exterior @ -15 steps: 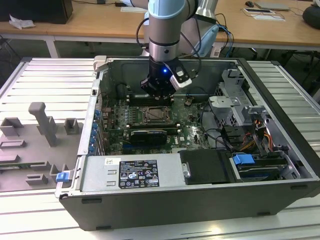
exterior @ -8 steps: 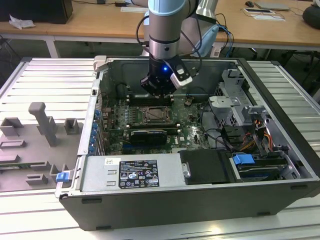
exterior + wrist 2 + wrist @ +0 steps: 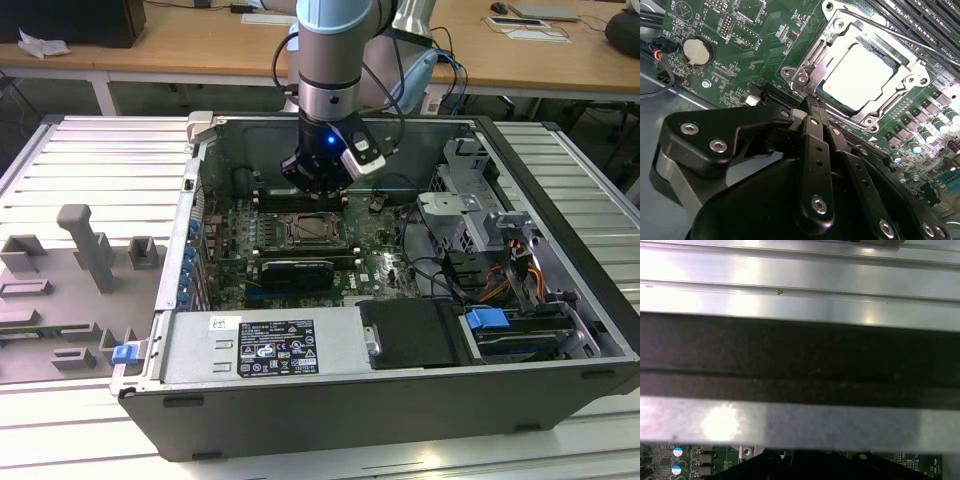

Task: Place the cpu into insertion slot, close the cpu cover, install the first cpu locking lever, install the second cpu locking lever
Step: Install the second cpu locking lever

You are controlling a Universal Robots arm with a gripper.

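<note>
In the second wrist view the cpu (image 3: 857, 77) lies flat in the insertion slot (image 3: 790, 75), its pale top showing through the window of the cpu cover (image 3: 815, 60), which lies down over it. A thin metal lever rod (image 3: 912, 42) runs along one side of the socket. My gripper (image 3: 812, 102) is shut with nothing in it, its black tip just off the socket's corner. In the exterior view the gripper (image 3: 318, 188) hangs inside the open computer case, just above the far edge of the insertion slot (image 3: 305, 232).
Long black memory slots (image 3: 920, 15) flank the socket, and a coin battery (image 3: 694, 51) sits on the green board. A power supply (image 3: 265, 345), drive cage (image 3: 470, 210) and cables crowd the case. Grey fixtures (image 3: 90, 250) stand at the exterior view's left. A metal case wall (image 3: 800, 285) is close by.
</note>
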